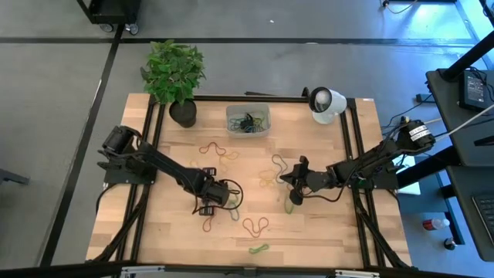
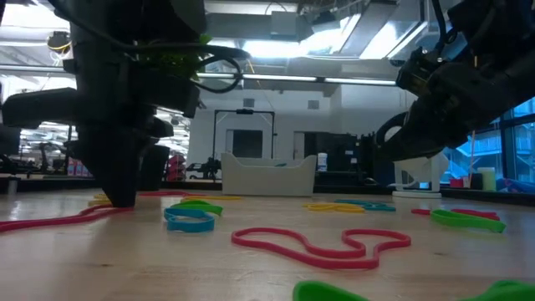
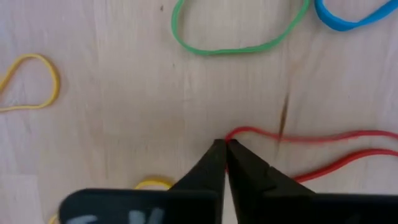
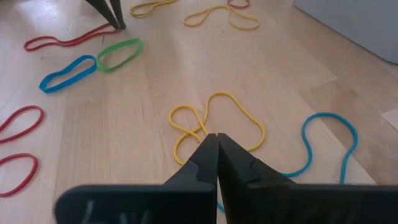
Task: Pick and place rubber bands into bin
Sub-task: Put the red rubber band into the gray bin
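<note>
Left wrist view: red rubber band (image 3: 311, 155) pinched at its looped end by the closed left tool (image 3: 225, 148).
Its two strands trail sideways from the tips along the desk (image 3: 124, 112); the bin (image 1: 248, 120) lies well beyond, and the closed right tool (image 4: 216, 140) is empty.

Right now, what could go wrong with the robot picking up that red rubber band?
The left gripper has its jaws shut at the very end of the red rubber band, so the thin loop may slip out when lifted. A green band and a blue band lie close by and could get dragged along. The bin sits far across the table, so the floppy band might drop on the way.
</note>
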Robot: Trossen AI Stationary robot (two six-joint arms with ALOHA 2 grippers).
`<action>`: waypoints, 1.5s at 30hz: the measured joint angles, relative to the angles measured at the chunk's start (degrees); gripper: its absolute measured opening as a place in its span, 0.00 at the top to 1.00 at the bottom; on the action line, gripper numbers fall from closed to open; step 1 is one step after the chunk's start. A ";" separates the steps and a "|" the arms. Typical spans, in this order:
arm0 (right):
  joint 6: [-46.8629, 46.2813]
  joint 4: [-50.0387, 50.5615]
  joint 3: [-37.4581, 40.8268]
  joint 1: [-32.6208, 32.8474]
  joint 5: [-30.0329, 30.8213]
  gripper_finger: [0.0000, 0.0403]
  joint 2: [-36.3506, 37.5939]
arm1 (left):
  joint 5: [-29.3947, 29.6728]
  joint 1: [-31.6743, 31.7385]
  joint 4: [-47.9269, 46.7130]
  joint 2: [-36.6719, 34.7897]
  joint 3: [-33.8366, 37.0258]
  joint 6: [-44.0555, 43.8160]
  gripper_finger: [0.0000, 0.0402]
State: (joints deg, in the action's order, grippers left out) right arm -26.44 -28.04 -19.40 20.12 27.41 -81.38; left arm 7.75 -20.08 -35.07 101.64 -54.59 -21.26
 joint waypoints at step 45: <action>2.92 -0.47 0.00 0.00 0.10 0.99 0.00 | 12.13 39.37 -4.61 -3.58 -32.93 37.63 1.00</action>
State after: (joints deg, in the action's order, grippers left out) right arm -23.53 -28.51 -19.40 20.12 27.51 -81.38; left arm 19.88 19.29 -39.68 98.06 -87.53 16.38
